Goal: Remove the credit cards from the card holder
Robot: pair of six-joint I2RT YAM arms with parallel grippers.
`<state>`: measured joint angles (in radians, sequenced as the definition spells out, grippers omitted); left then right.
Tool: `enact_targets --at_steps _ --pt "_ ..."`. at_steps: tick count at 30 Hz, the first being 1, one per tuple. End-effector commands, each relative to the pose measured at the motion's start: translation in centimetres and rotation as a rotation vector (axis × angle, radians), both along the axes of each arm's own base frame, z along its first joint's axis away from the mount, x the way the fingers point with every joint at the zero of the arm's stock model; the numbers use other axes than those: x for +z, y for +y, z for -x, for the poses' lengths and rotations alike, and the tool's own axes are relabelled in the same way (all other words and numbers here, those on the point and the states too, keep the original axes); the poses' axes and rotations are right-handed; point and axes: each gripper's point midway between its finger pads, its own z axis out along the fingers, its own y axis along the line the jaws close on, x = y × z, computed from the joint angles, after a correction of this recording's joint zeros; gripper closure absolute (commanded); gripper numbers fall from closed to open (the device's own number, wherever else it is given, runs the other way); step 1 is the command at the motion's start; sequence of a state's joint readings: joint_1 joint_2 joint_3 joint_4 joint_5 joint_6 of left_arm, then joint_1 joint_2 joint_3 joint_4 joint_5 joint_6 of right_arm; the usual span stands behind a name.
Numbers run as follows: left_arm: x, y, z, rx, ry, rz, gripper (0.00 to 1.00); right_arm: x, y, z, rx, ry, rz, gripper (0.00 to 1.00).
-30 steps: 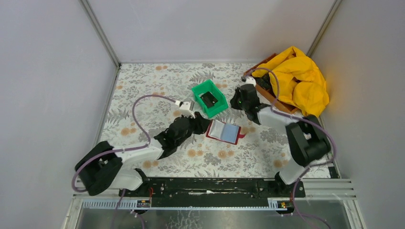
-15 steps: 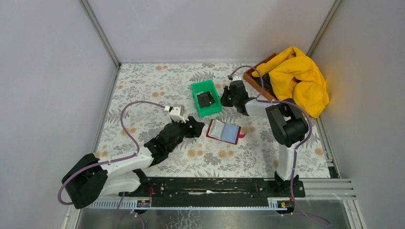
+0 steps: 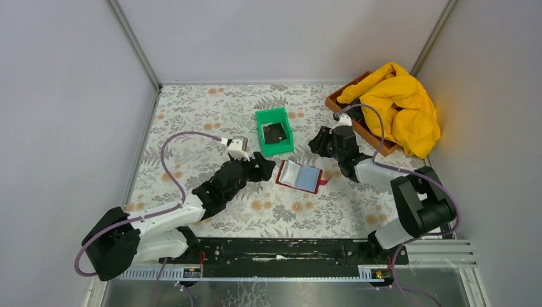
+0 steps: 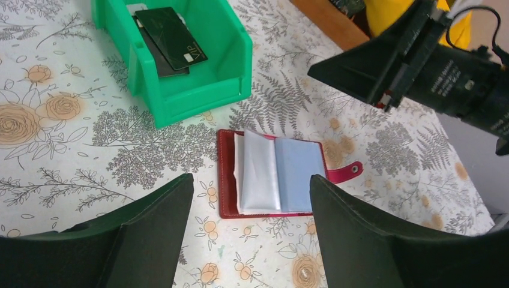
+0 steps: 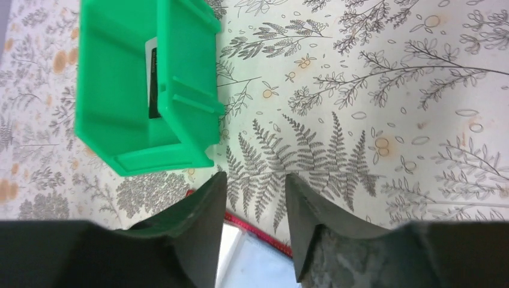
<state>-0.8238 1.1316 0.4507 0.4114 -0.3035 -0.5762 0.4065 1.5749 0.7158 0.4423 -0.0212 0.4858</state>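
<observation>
Left wrist view: left gripper (image 4: 251, 198) spread wide, nothing between its fingers (image 4: 150, 234). Card holder (image 4: 279, 180) lies just past the fingertips, framed in the gap, not touched. It is flat on the floral surface (image 4: 60, 156), opened, dark red cover down, pale blue-grey sleeves up, one sleeve leaf half lifted. Snap tab (image 4: 351, 171) sticks out on its right side with the stud showing. Can't tell whether any sleeve has a card in it.

Beyond the holder, apart from it, sits the green bin (image 4: 198, 90). Credit cards (image 4: 171, 39) lie inside it: two dark ones overlapping, plus a pale corner at the back. The top black card carries small pale lettering that reads like "VIP"; fine lines on its face are unreadable.

Right wrist view: right gripper (image 5: 255, 204) has its fingers parted with a clear gap, holding nothing, over bare fern print. A red edge of the holder shows low between the fingers; the bin is up-left, with a dark card strip and pale label edge, text too small to read.

Top view: the holder lies between the two grippers. Yellow cloth (image 3: 399, 105) is piled over a wooden tray (image 3: 348, 112) at the far right corner. Pale print on the right arm's body is unreadable.
</observation>
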Motion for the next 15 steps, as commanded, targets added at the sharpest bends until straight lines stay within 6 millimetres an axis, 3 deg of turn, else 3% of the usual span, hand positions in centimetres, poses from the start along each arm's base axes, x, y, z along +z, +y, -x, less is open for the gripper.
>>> enact_targets --at_steps 1,5,15 --pt "3.0 0.2 -0.4 0.030 -0.039 0.063 0.22 2.7 -1.1 0.6 -0.033 -0.108 -0.022 0.46" --pt "2.9 0.4 -0.1 0.030 -0.021 0.068 0.22 2.3 -2.1 2.2 -0.036 -0.119 -0.004 0.37" --pt "2.8 0.1 -0.2 0.017 -0.020 0.055 0.18 2.1 -2.8 2.4 -0.046 -0.133 0.037 0.36"
